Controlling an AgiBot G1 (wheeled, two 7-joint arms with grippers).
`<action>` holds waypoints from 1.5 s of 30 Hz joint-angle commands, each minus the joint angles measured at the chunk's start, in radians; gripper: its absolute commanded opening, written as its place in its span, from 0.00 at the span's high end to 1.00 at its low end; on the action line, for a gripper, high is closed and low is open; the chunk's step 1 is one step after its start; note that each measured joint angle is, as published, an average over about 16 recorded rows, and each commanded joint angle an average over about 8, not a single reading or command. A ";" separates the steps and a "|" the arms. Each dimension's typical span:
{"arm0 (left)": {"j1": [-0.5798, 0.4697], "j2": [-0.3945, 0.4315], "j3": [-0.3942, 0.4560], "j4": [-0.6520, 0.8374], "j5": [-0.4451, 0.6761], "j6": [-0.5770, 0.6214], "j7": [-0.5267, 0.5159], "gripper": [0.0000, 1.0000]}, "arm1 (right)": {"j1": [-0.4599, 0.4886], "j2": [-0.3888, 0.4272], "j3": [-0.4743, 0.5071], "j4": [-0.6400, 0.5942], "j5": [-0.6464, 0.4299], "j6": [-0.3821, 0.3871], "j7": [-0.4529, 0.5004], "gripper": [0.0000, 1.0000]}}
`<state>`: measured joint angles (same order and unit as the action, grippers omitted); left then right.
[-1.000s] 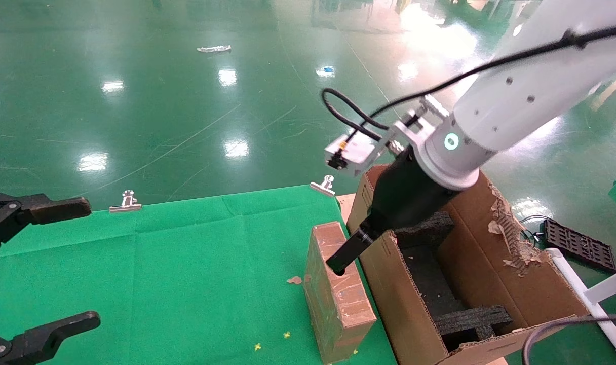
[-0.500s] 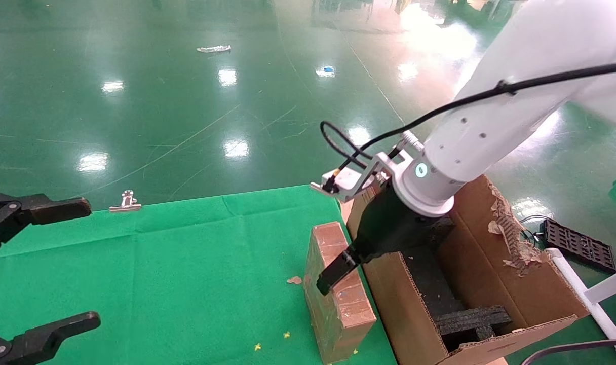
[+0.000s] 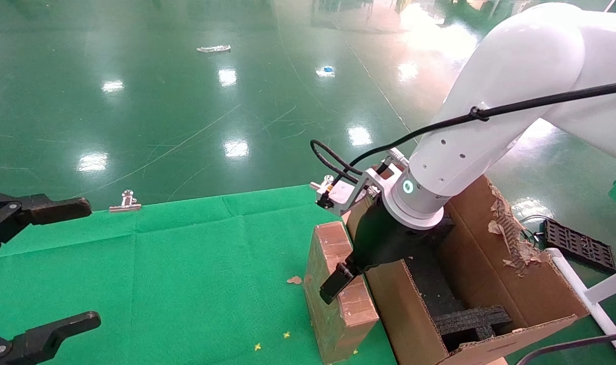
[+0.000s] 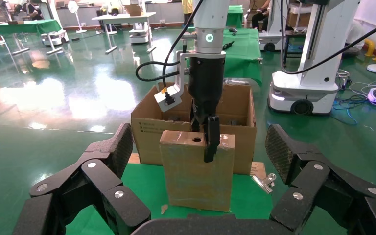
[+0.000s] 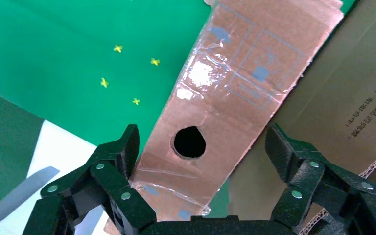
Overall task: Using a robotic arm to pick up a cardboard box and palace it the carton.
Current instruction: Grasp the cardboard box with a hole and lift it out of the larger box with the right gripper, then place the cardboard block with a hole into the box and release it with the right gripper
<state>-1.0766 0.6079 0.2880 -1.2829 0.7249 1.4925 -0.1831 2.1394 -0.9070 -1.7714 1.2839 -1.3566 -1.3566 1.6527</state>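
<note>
The cardboard box [image 3: 358,306], slim, brown and taped, stands upright on the green cloth right beside the carton [image 3: 495,284]. The robotic arm [image 3: 470,147] reaches down from the right. Its right gripper [image 3: 338,289] is open and straddles the box's top, with one finger down the box's left face. In the right wrist view the box top [image 5: 235,88], with a round hole, lies between the fingers [image 5: 122,152]; one touches its edge and the other stands clear near the carton wall [image 5: 342,107]. My left gripper [image 3: 85,262] is open and empty at the far left.
Black foam blocks [image 3: 472,319] lie inside the carton, whose right flap is torn. Two metal binder clips [image 3: 125,202] [image 3: 324,183] hold the green cloth [image 3: 186,263] at the table's far edge. A black tray [image 3: 579,243] and a white frame [image 3: 591,299] stand at the right.
The right arm has come down and slightly left. Its gripper has lowered from above the box until its fingers straddle the box top. The box and the left gripper have not moved.
</note>
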 commanded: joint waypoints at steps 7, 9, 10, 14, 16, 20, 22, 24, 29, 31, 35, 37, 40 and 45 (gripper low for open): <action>0.000 0.000 0.001 0.000 0.000 0.000 0.000 1.00 | -0.010 -0.002 -0.009 0.013 -0.015 0.006 0.009 1.00; 0.000 0.000 0.001 0.000 0.000 0.000 0.000 1.00 | -0.012 -0.003 -0.011 0.013 -0.018 0.005 0.008 1.00; 0.000 0.000 0.001 0.000 0.000 0.000 0.000 1.00 | -0.013 -0.004 -0.012 0.013 -0.019 0.005 0.008 1.00; 0.000 0.000 0.001 0.000 -0.001 0.000 0.000 1.00 | -0.016 -0.005 -0.015 0.012 -0.023 0.005 0.003 1.00; 0.000 0.000 0.001 0.000 -0.001 0.000 0.001 1.00 | -0.017 -0.002 -0.014 0.012 -0.022 0.008 0.000 1.00; 0.000 -0.001 0.001 0.000 -0.001 -0.001 0.001 1.00 | -0.014 0.019 -0.003 0.020 -0.020 0.029 -0.017 1.00; 0.000 -0.001 0.001 0.000 -0.001 -0.001 0.001 1.00 | -0.007 0.040 0.009 0.029 -0.016 0.049 -0.036 1.00; 0.000 -0.001 0.002 0.000 -0.001 -0.001 0.001 1.00 | 0.006 0.068 0.027 0.038 -0.009 0.071 -0.063 1.00; 0.000 -0.001 0.002 0.000 -0.001 -0.001 0.001 1.00 | 0.061 0.165 0.096 0.045 0.028 0.131 -0.175 1.00; 0.000 -0.001 0.002 0.000 -0.001 -0.001 0.001 1.00 | 0.090 0.213 0.129 0.037 0.044 0.155 -0.230 1.00; -0.001 -0.001 0.002 0.000 -0.002 -0.001 0.001 1.00 | 0.153 0.311 0.188 -0.001 0.058 0.193 -0.329 1.00; -0.001 -0.001 0.002 0.000 -0.002 -0.001 0.001 1.00 | 0.184 0.354 0.207 -0.031 0.049 0.199 -0.365 1.00; -0.001 -0.001 0.003 0.000 -0.002 -0.001 0.001 1.00 | 0.228 0.402 0.219 -0.080 0.014 0.189 -0.400 1.00; -0.001 -0.001 0.003 0.000 -0.002 -0.001 0.001 0.98 | 0.270 0.452 0.200 -0.153 -0.080 0.136 -0.414 1.00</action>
<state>-1.0772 0.6067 0.2910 -1.2829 0.7229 1.4911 -0.1816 2.3912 -0.4615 -1.5781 1.1379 -1.4257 -1.2206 1.2487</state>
